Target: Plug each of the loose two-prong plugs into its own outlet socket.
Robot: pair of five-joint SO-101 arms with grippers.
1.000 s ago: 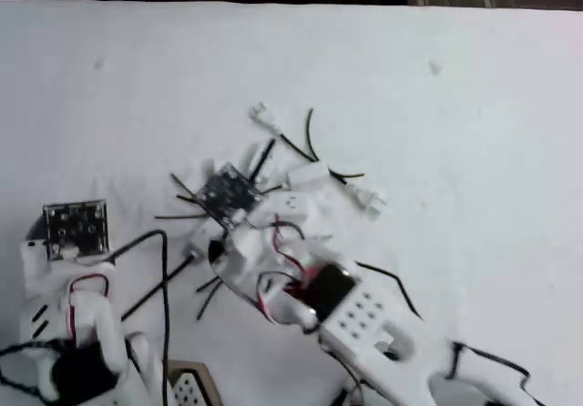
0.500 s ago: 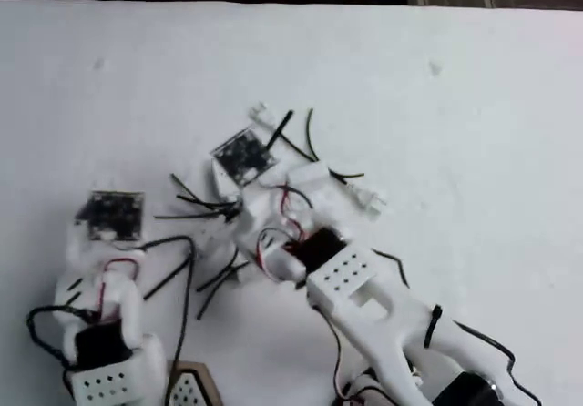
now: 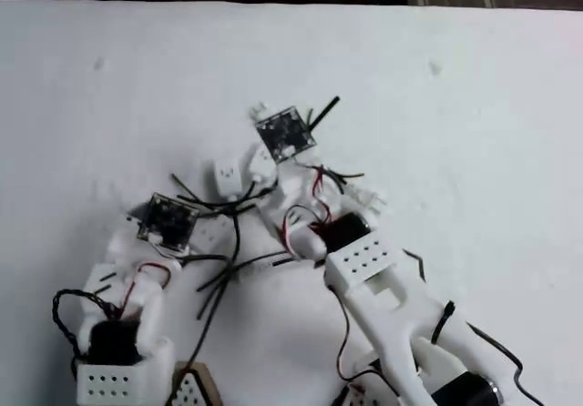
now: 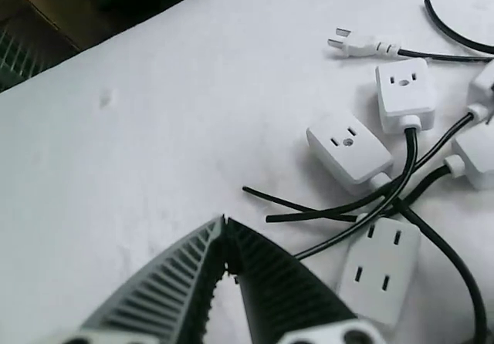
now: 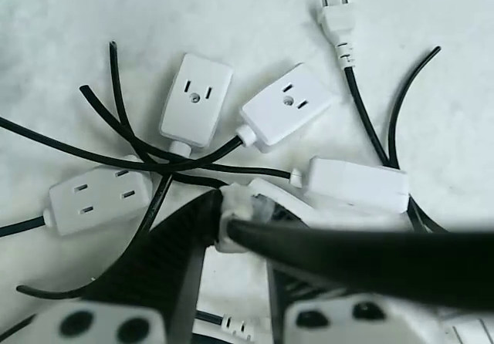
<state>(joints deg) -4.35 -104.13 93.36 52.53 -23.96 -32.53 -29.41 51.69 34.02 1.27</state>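
Two arms work a tangle of white outlets and black cords (image 4: 340, 214) on the table (image 3: 474, 96). Left gripper (image 4: 225, 234): jaws shut on nothing, tips just beside the flat outlet (image 4: 382, 271), a pose that would suit pinning a socket body while the other arm pushes. Past the flat outlet lie a grounded outlet (image 4: 349, 147) and its twin (image 4: 401, 86), faces up so the slots can be reached from above. Farther past them a loose plug (image 4: 356, 45) lies flat and unseated, prongs turned away from the flat outlet. Right gripper (image 5: 241, 205): jaws clamped on the held plug (image 5: 234, 219), a small white piece taken for a plug by its trailing cord, near the flat outlet. Gripping by the body would leave the prongs free for insertion, though they are hidden here. No plug visibly sits in a socket, so the task is judged barely begun.
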